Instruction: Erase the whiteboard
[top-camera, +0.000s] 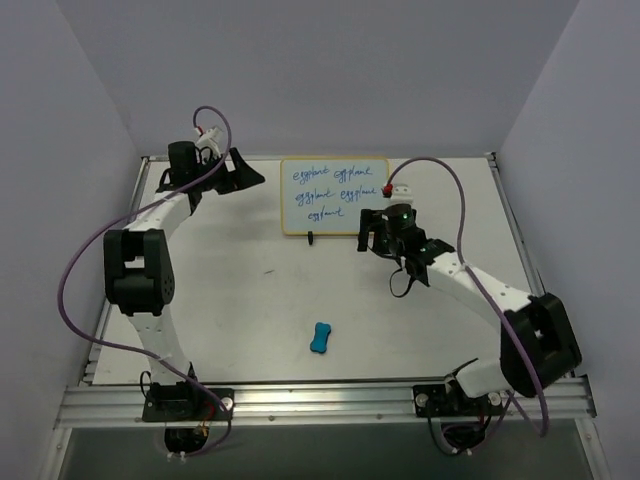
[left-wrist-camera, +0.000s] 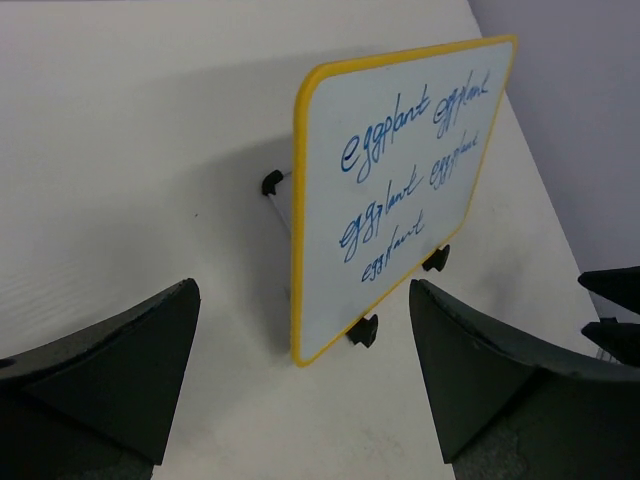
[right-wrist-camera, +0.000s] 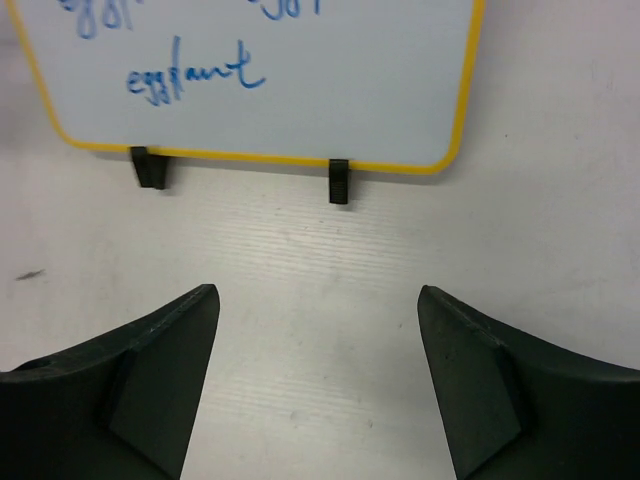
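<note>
Small blue bone-shaped eraser block (top-camera: 320, 338) lies loose on the white tabletop (top-camera: 250, 300), between the two arm bases and well apart from both claws. Neither holds it, so wiping judged not begun.

Right gripper (top-camera: 368, 230): fingers spread, nothing between them, well above the table just before the board's lower right corner.

Left gripper (top-camera: 250, 168): fingers spread and empty, off the board's left edge and facing it side-on. Possibly placed to brace the frame; a propped board may tip under a wipe.

The whiteboard (top-camera: 335, 196), white face in a thin yellow rounded frame, stands leaning back on a small stand with black feet (right-wrist-camera: 339, 181) at the far middle of the table. Blue script "eggplant", five times over three rows, unsmeared.
</note>
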